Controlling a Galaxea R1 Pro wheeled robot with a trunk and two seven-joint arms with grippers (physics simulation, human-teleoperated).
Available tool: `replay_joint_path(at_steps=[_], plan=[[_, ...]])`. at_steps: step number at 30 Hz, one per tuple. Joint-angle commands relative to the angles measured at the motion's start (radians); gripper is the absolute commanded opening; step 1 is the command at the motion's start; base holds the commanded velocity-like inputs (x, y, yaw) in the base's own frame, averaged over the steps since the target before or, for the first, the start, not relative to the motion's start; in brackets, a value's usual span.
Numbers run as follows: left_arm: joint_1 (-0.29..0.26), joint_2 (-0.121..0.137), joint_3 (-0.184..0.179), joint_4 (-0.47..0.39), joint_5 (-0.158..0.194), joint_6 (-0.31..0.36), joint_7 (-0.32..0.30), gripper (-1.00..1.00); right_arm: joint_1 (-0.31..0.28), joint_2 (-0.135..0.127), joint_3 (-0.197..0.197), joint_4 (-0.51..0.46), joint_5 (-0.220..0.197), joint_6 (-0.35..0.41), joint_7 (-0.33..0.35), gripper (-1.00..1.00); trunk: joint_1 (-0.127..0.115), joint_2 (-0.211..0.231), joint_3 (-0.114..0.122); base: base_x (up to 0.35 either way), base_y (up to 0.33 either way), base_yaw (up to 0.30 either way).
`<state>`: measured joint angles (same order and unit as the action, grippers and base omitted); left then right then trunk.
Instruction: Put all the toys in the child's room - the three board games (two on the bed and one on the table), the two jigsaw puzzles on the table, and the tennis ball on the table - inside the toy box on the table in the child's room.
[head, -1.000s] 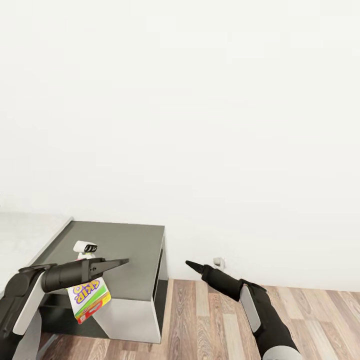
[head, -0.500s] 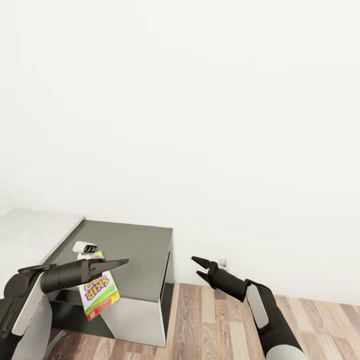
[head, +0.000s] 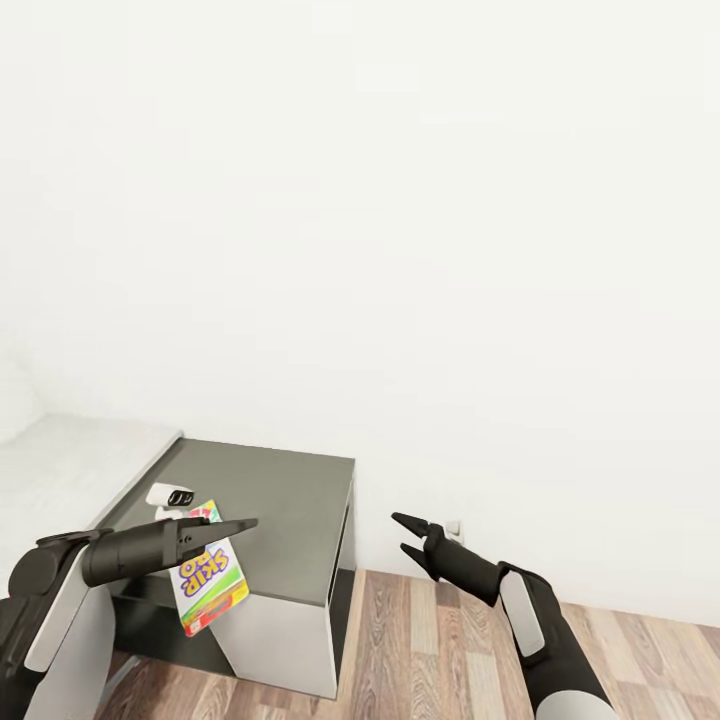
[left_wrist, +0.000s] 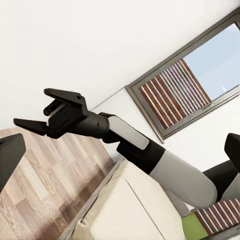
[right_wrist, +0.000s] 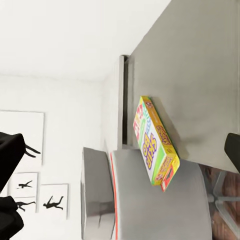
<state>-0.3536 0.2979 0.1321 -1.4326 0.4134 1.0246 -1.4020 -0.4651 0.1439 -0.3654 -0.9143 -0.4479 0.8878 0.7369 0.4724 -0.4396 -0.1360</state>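
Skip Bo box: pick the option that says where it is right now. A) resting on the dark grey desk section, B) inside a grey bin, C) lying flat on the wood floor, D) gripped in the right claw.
A: the Skip Bo box rests on the dark grey desk section; the right claw is open and empty.

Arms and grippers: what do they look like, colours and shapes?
Both arms are matte black tubes with a light grey panel along the forearm. The left gripper and right gripper are black, each with two thin pointed fingers. No cables or markings visible.
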Motion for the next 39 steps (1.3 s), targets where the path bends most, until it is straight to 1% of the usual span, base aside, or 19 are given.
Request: replay_joint_path(at_steps=[1, 4, 9, 15, 21, 22, 23, 25, 27, 33, 39], plan=[[-0.001, 0.000, 0.000, 0.000, 0.002, 0.009, -0.002, 1.00, -0.002, 0.001, -0.004, -0.001, 0.005, 0.005, 0.004, 1.00, 0.004, -0.009, -0.005, 0.000, 0.000, 0.004], [-0.001, -0.001, 0.000, 0.000, 0.002, 0.009, -0.002, 1.00, -0.002, 0.001, -0.003, 0.000, 0.009, 0.005, 0.004, 1.00, 0.016, -0.030, -0.015, 0.000, 0.000, 0.002], [-0.001, 0.000, 0.000, 0.000, 0.002, 0.008, -0.002, 1.00, -0.003, -0.003, -0.004, -0.001, 0.003, 0.001, 0.005, 1.00, 0.035, -0.065, -0.030, 0.000, 0.000, 0.000], [-0.001, -0.002, -0.001, 0.000, 0.002, 0.007, -0.002, 1.00, -0.003, -0.015, -0.007, -0.001, -0.003, -0.002, 0.010, 1.00, 0.058, -0.107, -0.049, 0.000, 0.000, 0.000], [-0.002, 0.000, 0.003, 0.000, 0.004, 0.015, -0.002, 1.00, -0.002, -0.038, -0.035, -0.001, -0.028, 0.006, 0.013, 1.00, 0.058, -0.107, -0.049, 0.000, 0.000, 0.000], [-0.002, 0.000, 0.010, 0.000, 0.005, 0.015, -0.003, 1.00, -0.002, -0.041, -0.037, -0.001, -0.031, 0.007, 0.013, 1.00, 0.058, -0.107, -0.049, 0.000, 0.000, 0.000], [-0.001, -0.001, 0.026, 0.000, 0.006, 0.015, -0.003, 1.00, -0.001, -0.042, -0.040, -0.001, -0.034, 0.008, 0.014, 1.00, 0.062, -0.114, -0.052, 0.000, 0.000, 0.000], [-0.001, -0.001, 0.043, 0.000, 0.006, 0.016, -0.003, 1.00, -0.001, -0.043, -0.042, -0.001, -0.035, 0.006, 0.015, 1.00, 0.070, -0.128, -0.059, 0.000, 0.000, 0.000], [-0.001, -0.001, 0.050, 0.000, 0.007, 0.016, -0.003, 1.00, -0.001, -0.044, -0.042, -0.001, -0.036, 0.006, 0.015, 1.00, 0.077, -0.142, -0.065, 0.000, 0.000, 0.000], [-0.002, -0.004, 0.056, 0.000, 0.005, 0.016, -0.003, 1.00, -0.001, -0.044, -0.041, -0.001, -0.035, 0.003, 0.013, 1.00, 0.077, -0.142, -0.064, 0.000, 0.000, 0.031], [-0.002, -0.004, 0.058, 0.000, 0.007, 0.014, -0.006, 1.00, -0.001, -0.043, -0.038, -0.001, -0.034, 0.002, 0.009, 1.00, 0.077, -0.142, -0.058, -0.008, 0.000, 0.179]])
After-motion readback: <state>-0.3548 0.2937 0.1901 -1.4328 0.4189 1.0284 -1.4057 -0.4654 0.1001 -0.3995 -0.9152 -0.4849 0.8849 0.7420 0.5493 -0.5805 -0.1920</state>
